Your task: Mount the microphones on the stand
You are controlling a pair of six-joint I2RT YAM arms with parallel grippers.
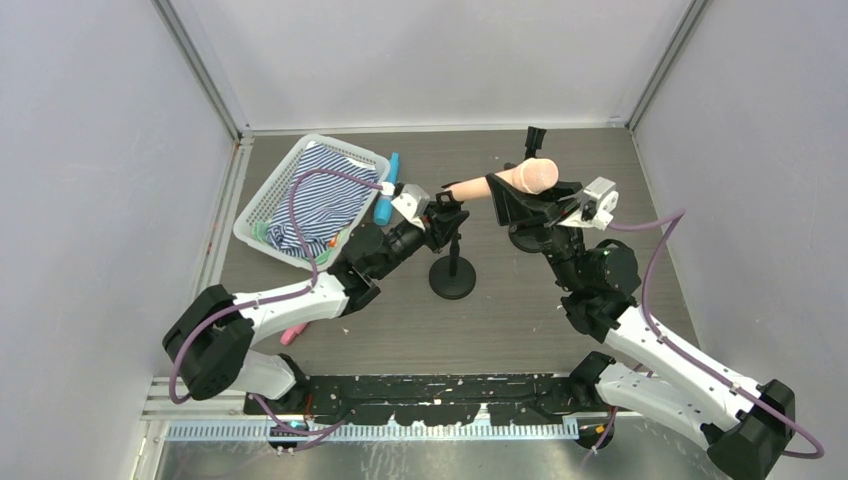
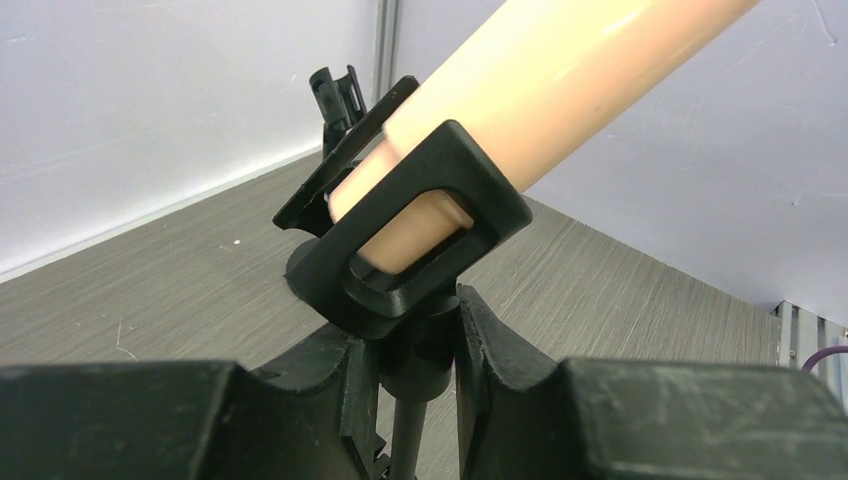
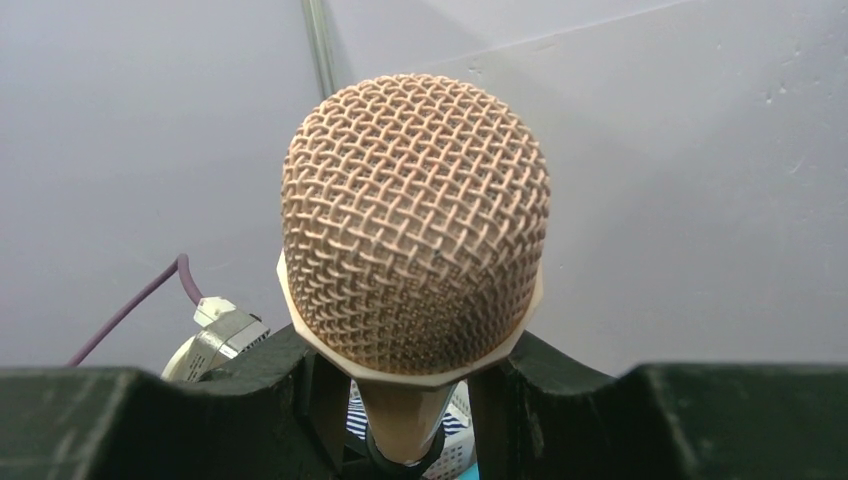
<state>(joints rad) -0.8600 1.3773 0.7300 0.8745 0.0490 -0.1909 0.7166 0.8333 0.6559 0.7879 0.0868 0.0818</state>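
A black stand [image 1: 452, 280] rises mid-table, and my left gripper [image 1: 443, 212] is shut on its neck just under the clip. In the left wrist view the jaws [image 2: 420, 340] pinch that neck, and the peach microphone's handle [image 2: 520, 80] passes through the clip ring [image 2: 490, 200]. The peach microphone [image 1: 530, 176] lies tilted in the air, head to the right. My right gripper [image 1: 520, 195] is shut on it just below the mesh head [image 3: 415, 230]. A blue microphone [image 1: 386, 200] lies beside the basket. A pink microphone [image 1: 292, 334] peeks out under my left arm.
A white basket [image 1: 250, 225] holding a striped cloth [image 1: 320, 200] sits at the back left. A second black stand's clip [image 1: 535, 137] rises behind my right gripper, also visible in the left wrist view [image 2: 335, 95]. Grey walls enclose the table.
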